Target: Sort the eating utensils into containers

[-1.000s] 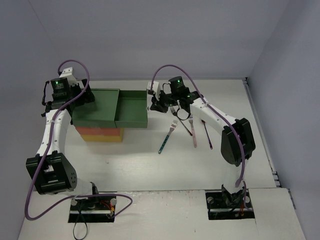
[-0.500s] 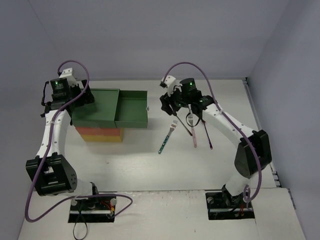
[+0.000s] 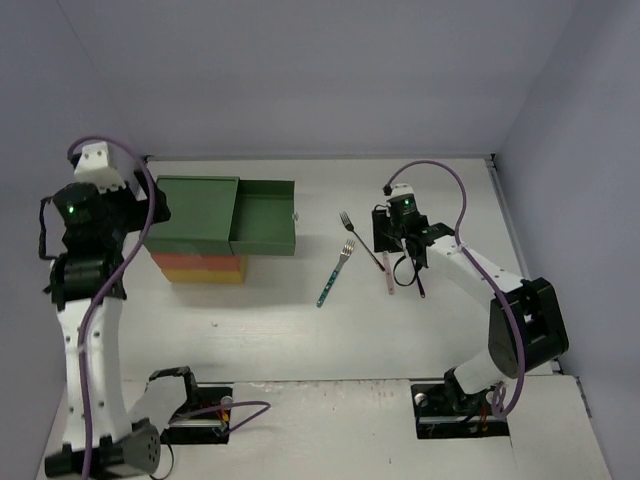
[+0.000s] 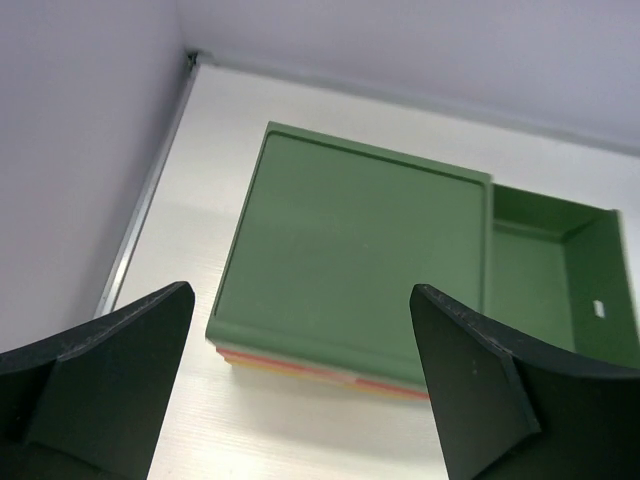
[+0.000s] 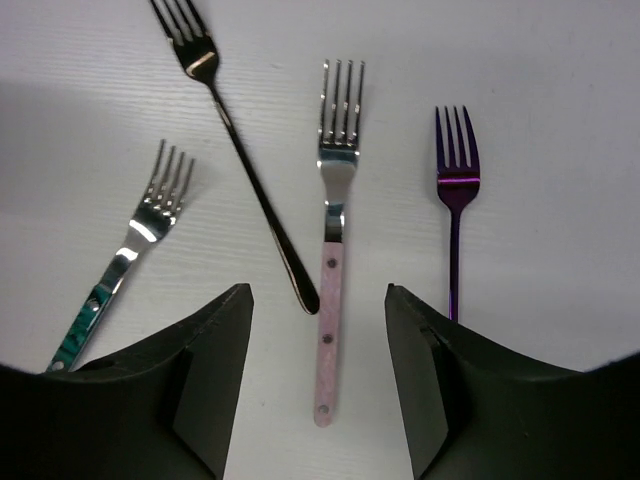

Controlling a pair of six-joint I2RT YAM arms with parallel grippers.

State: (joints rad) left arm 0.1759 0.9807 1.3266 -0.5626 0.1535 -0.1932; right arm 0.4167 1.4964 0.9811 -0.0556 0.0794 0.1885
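The containers are one stacked unit with a green top (image 3: 195, 212) over orange-red and yellow drawers (image 3: 205, 270). Its green drawer (image 3: 265, 220) is pulled out to the right, and nothing shows inside. The unit also shows in the left wrist view (image 4: 360, 260). Several forks lie right of it: a blue-handled fork (image 3: 335, 273) (image 5: 125, 260), a dark fork (image 3: 358, 238) (image 5: 245, 170), a pink-handled fork (image 3: 387, 277) (image 5: 333, 250) and a purple fork (image 3: 418, 280) (image 5: 455, 220). My right gripper (image 3: 398, 268) (image 5: 318, 300) is open just above the pink handle's end. My left gripper (image 3: 150, 200) (image 4: 300, 330) is open and empty, raised left of the unit.
The table's back edge and the back wall (image 4: 140, 200) run close behind the unit. The forks lie close together, and the dark fork's handle tip almost touches the pink handle. Bare table (image 3: 300, 330) lies between the forks and the arm bases.
My right gripper has moved from the open drawer's right edge, right and toward the near side, to above the forks. My left arm has risen and pulled back from the unit.
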